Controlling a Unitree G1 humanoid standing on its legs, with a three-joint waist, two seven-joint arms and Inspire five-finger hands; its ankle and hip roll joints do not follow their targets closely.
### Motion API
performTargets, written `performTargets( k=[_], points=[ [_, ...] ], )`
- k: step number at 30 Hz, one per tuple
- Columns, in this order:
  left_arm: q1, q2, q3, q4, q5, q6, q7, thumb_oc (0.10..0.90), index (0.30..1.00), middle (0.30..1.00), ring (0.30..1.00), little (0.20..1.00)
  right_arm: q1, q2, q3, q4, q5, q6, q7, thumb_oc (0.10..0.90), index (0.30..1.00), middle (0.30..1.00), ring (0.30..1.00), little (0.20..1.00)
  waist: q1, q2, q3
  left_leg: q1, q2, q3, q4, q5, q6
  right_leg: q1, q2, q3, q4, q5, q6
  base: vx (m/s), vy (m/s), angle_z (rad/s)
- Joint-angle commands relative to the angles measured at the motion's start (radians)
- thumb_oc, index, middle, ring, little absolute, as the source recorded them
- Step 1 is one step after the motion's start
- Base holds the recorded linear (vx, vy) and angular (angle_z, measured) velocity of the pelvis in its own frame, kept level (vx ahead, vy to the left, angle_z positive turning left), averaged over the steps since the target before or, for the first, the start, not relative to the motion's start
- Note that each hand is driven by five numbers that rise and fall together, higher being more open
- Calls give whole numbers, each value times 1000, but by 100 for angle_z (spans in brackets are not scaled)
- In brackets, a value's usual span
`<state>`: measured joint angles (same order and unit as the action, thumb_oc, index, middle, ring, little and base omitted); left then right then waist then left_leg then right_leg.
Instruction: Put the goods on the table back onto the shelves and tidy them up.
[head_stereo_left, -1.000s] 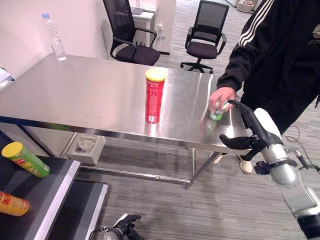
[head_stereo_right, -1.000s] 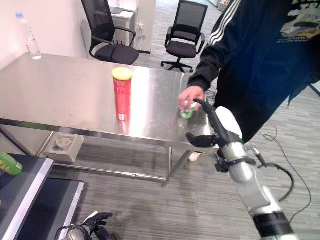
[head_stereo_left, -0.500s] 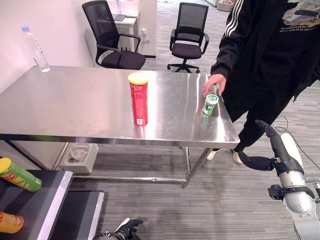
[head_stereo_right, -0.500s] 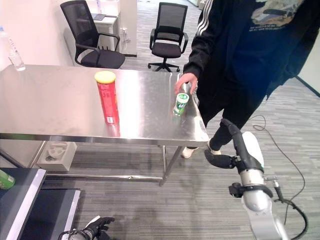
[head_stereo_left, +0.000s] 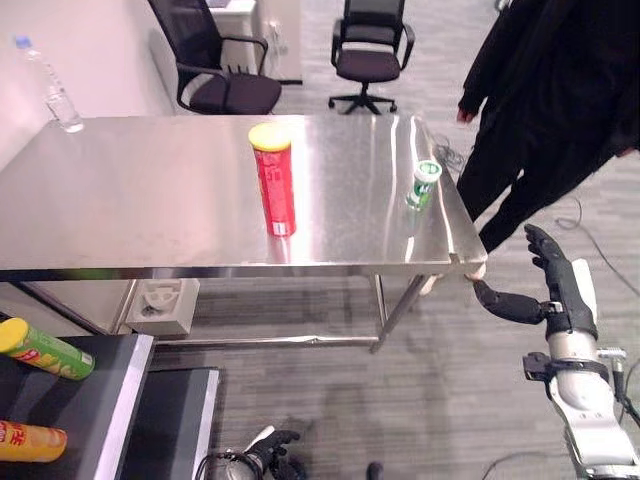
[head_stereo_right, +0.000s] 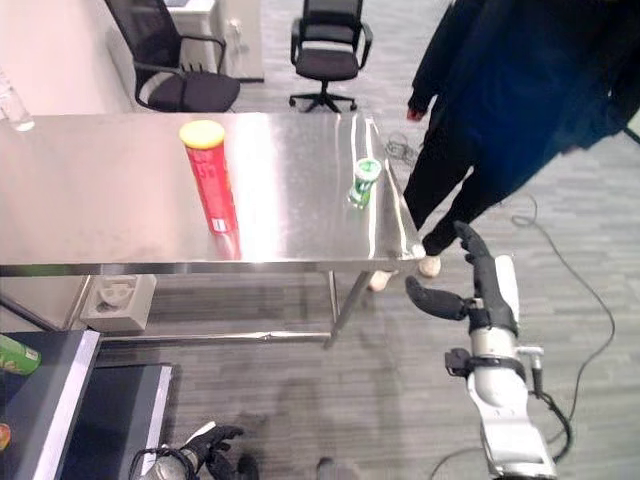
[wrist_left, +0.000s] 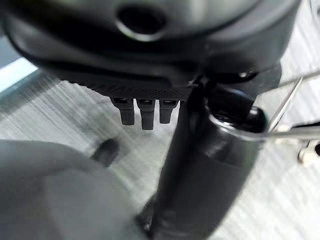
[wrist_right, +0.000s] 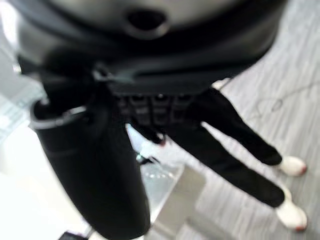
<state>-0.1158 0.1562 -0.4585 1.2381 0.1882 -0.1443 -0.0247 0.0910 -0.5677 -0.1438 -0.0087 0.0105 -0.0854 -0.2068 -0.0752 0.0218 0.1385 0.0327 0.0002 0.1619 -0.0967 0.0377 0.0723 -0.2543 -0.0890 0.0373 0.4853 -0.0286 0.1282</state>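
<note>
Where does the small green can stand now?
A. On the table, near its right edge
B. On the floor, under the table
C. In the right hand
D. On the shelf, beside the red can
A: the green can stands upright on the table near its right edge, apart from the right hand, which hangs open beside the table.

Red, yellow-lidded can (head_stereo_left: 275, 180); green-white bottle (head_stereo_left: 422, 186)

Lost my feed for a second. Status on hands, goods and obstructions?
Right hand open, empty, off the table's right end. Left hand low by the floor. Red can and green bottle on table. Person beside that corner.
</note>
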Motion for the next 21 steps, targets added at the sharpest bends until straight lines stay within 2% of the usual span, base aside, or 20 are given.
performTargets(
  k=[1,2,4,5,7,9,10,11,12,13,14,15,18,19,21],
  points=[
    [-16,-12,-43,48,39,-13,10,800,900,900,900,900,-141,-66,-117,-54,10,-93,-61,800,900,900,900,900,20,11,-56,40,-21,-48,9,-79,-79,-16,-10,-9,-124,74,14,210,-199,14],
    [-22,-12,-59,45,54,-18,10,800,900,900,900,900,-148,-79,-133,-46,12,-90,-73,800,900,900,900,900,7,3,-55,47,-26,-60,9,-89,-90,-28,-10,18,-223,78,23,297,-275,9],
    [-38,-7,-80,37,73,-27,10,800,900,900,900,900,-161,-97,-158,-43,18,-90,-90,800,900,900,900,900,-17,5,-48,68,-19,-90,9,-116,-106,-16,-12,78,-423,147,55,262,-242,16],
    [-44,-1,-66,44,82,-26,22,800,900,900,900,900,-148,-101,-182,-56,0,-92,-100,800,900,900,900,900,-22,-4,-56,82,-11,-107,9,-141,-119,1,-26,119,-516,172,73,195,-200,27],
    [-43,-1,-68,45,83,-27,22,800,900,900,900,900,-143,-98,-185,-60,-2,-91,-99,800,900,900,900,900,-23,-6,-54,85,-13,-109,9,-141,-119,14,-30,116,-534,180,74,127,-163,51],
    [-35,-2,-30,49,74,-16,44,800,900,900,900,900,-129,-80,-177,-93,-46,-77,-98,800,900,900,900,900,-15,-21,-80,111,17,-108,9,-147,-136,39,-29,123,-509,197,75,177,-266,67],
    [-34,-2,-30,49,74,-16,45,800,900,900,900,900,-127,-79,-177,-96,-48,-75,-98,800,900,900,900,900,-15,-20,-80,112,20,-108,9,-148,-138,38,-26,122,-505,194,73,151,-296,26],
    [-35,-14,-54,33,99,-21,44,800,900,900,900,900,-103,-63,-207,-141,-68,-77,-94,800,900,900,900,900,-16,-16,-87,111,62,-116,9,-134,-154,52,-3,121,-480,169,60,91,-205,10],
    [-35,-14,-55,33,99,-21,45,800,900,900,900,900,-101,-62,-209,-143,-69,-76,-94,800,900,900,900,900,-16,-16,-88,111,63,-117,9,-134,-154,52,-2,119,-479,168,59,148,-351,9],
    [-35,-23,-94,23,135,-24,36,800,900,900,900,900,-89,-48,-230,-166,-71,-91,-113,800,900,900,900,900,-18,-13,-97,106,93,-120,9,-120,-167,74,14,105,-480,150,46,66,-160,15],
    [-34,-23,-98,23,135,-24,36,800,900,900,900,900,-84,-46,-233,-169,-72,-91,-113,800,900,900,900,900,-18,-12,-98,106,97,-124,9,-120,-169,76,16,101,-480,150,44,108,-310,33],
    [-38,-30,-115,20,141,-22,33,800,900,900,900,900,-56,-21,-254,-192,-43,-108,-119,800,900,900,900,900,-24,-5,-102,94,129,-137,9,-97,-191,99,37,77,-481,127,26,63,-227,43],
    [-40,-34,-105,24,129,-18,40,800,900,900,900,900,-36,-9,-262,-223,0,-138,-102,800,900,900,900,900,-27,-3,-104,70,168,-132,9,-68,-221,123,54,38,-493,106,9,53,-216,51],
    [-39,-36,-102,30,126,-17,44,800,900,900,900,900,-29,-9,-263,-229,24,-150,-90,800,900,900,900,900,-32,-2,-106,59,181,-126,9,-56,-231,134,55,15,-499,99,3,33,-120,36],
    [-34,-39,-81,38,113,-15,44,800,900,900,900,900,-10,-9,-272,-253,74,-169,-54,800,900,900,900,900,-41,-4,-104,41,206,-67,9,-32,-234,154,49,-18,-502,84,0,33,-85,55]
  ],
)
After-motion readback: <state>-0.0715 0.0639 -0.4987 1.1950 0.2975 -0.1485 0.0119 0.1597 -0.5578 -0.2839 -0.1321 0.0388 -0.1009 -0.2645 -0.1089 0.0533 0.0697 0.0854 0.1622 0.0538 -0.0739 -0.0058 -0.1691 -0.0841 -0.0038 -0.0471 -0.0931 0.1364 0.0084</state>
